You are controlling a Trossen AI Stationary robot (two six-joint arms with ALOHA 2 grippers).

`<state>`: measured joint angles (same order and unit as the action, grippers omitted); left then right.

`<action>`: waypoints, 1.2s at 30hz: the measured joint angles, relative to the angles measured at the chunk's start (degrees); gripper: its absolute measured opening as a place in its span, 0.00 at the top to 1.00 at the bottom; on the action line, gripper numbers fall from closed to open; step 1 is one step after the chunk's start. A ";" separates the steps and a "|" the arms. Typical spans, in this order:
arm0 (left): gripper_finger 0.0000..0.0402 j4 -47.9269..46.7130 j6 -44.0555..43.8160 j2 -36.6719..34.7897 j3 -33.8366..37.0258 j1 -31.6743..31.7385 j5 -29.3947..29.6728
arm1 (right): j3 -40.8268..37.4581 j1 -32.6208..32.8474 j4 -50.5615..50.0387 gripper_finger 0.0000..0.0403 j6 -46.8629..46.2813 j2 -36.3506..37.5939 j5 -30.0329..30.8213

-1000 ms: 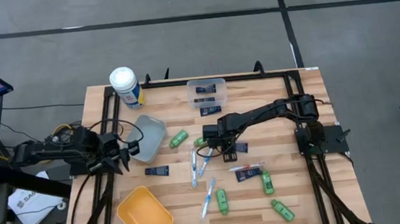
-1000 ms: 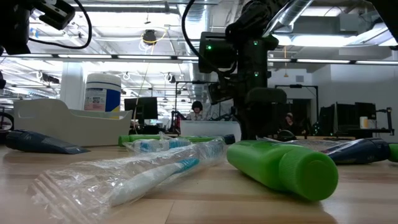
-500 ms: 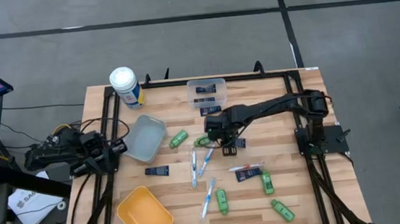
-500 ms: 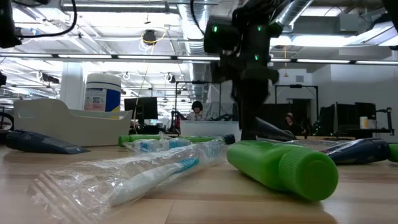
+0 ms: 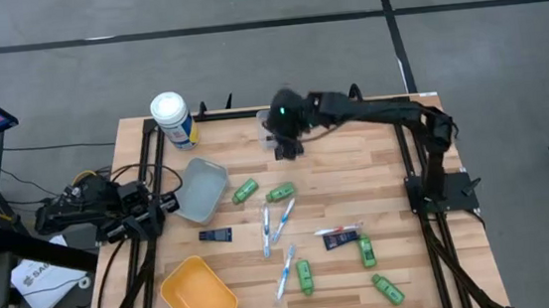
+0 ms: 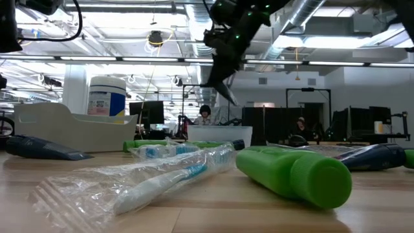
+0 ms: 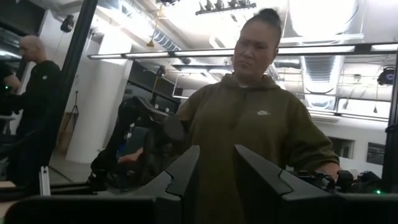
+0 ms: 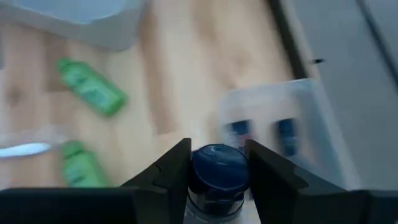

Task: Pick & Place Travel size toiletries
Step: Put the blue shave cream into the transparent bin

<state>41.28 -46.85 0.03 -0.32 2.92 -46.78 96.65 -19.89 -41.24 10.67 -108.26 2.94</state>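
My right gripper [image 5: 285, 131] hangs over the table's far side, beside the clear bin [image 5: 298, 119], shut on a dark navy tube [image 8: 217, 171]. In the low view it is high up [image 6: 222, 61]. Green bottles [image 5: 246, 189] [image 5: 305, 276], white-blue toothbrushes [image 5: 266, 229], a red-and-white toothbrush [image 5: 339, 230] and a navy tube [image 5: 216, 236] lie flat on the wood. Another navy tube [image 5: 287, 152] lies by the clear bin. My left gripper [image 5: 155, 209] waits off the table's left edge, open by a narrow gap [image 7: 216, 177]. My right gripper pinches the navy tube between its two fingers [image 8: 171, 165]. The wrist view shows the tube's round end [image 8: 217, 163] between them. In the low view the tube [image 6: 228, 90] hangs slanting below the fingers, lifted clear of the table.
A grey bin [image 5: 201, 188] sits at the table's left, a yellow bin [image 5: 198, 295] at the near left corner, a white canister [image 5: 172, 120] at the far left corner. Navy tubes lie inside the clear bin [image 8: 280, 134]. A person shows in the left wrist view beyond the table.
My right gripper has risen from the table's middle, carrying the navy tube, and swung toward the far edge by the clear bin. The tube is lifted clear. My left arm has drawn back from the grey bin toward the left edge.
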 joint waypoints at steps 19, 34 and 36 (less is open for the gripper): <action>0.77 -0.24 0.02 -0.02 0.00 -1.96 0.03 | 16.82 -6.42 -3.86 0.67 13.63 -18.89 4.46; 0.77 -0.35 0.02 -0.02 0.00 -3.72 0.00 | 18.58 -7.72 -15.90 0.28 9.00 -15.03 4.05; 0.77 -0.36 0.02 -0.03 0.00 -3.72 0.01 | 18.59 -8.24 -19.82 0.29 7.10 -12.56 1.66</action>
<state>40.92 -46.83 0.00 -0.32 -0.80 -46.77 115.24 -28.13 -61.06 17.76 -120.83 4.60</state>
